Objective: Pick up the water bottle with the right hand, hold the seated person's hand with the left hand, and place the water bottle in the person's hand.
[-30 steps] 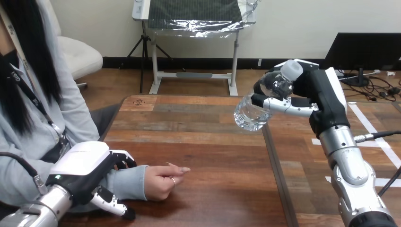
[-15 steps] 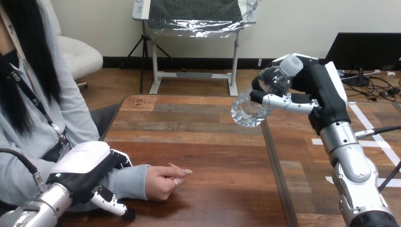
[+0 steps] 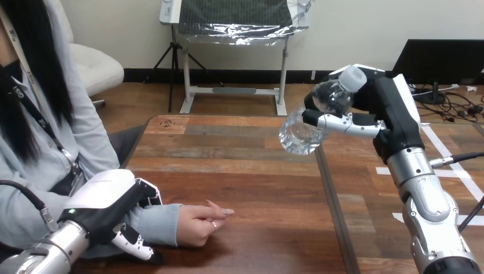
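The clear plastic water bottle with a white cap (image 3: 311, 121) hangs in the air above the far right part of the brown wooden plank table (image 3: 251, 171). It is tilted, its cap up and to the right, its round base down and to the left. The robot's right hand (image 3: 383, 108) has it clamped. The black-and-white fingers (image 3: 342, 122) curl across the bottle's middle from the right, and the palm sits just behind the bottle's neck.

Well apart from the bottle, at the table's near left edge, the person's hand (image 3: 200, 224) rests on the wood, loosely curled, with one finger pointing right. The robot's left hand (image 3: 105, 200) sits over the person's wrist in its light blue sleeve (image 3: 158, 222), its fingers bent over the top of the wrist and its thumb curled under it.
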Tool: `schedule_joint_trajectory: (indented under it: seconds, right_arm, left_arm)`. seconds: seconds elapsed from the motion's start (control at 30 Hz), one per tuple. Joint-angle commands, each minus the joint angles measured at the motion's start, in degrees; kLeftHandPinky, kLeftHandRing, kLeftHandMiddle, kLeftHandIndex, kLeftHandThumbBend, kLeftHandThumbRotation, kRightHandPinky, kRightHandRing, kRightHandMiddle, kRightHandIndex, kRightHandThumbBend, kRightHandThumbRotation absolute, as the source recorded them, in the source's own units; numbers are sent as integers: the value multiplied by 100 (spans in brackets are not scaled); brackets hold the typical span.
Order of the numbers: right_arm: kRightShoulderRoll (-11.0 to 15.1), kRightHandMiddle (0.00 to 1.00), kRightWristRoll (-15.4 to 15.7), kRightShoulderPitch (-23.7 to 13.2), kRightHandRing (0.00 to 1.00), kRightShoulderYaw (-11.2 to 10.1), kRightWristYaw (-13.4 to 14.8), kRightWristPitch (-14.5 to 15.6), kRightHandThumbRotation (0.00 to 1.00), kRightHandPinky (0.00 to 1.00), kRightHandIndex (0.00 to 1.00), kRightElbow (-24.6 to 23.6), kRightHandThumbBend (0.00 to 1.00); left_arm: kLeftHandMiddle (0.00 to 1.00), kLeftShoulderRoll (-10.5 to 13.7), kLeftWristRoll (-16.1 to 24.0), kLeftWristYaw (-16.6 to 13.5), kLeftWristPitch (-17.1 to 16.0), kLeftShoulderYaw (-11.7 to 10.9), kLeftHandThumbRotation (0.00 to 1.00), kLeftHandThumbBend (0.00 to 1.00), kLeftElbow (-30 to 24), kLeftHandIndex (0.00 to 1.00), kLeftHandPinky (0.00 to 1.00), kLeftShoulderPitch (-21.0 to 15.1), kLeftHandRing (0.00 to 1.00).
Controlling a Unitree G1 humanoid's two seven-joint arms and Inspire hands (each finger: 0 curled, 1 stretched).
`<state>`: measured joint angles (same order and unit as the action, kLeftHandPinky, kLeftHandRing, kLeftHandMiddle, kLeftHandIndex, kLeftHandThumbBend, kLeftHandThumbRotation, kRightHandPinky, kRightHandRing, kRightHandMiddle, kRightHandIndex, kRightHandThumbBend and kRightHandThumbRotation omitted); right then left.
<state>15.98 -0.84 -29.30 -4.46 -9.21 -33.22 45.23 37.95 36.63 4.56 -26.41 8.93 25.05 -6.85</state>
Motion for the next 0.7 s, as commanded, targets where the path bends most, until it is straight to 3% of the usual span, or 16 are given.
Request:
schedule_joint_trajectory:
  seconds: [0.0, 0.3, 0.67]
  right_arm:
    - [-17, 45, -180, -203, 38, -105, -100, -57, 0, 33, 47, -366, 76]
    - [-23, 46, -112, -267, 39, -60, -181, -139, 0, 34, 48, -222, 75]
    - [-92, 47, -40, -386, 40, -32, -163, -133, 0, 35, 49, 24, 76]
  left_arm:
    - [39, 70, -58, 57, -49, 111, 2, 98, 61, 40, 30, -87, 34]
    - [39, 75, -151, 100, -2, 52, 0, 95, -142, 38, 30, -48, 34]
    - [37, 49, -353, -15, -319, -15, 0, 94, -145, 36, 28, -115, 32]
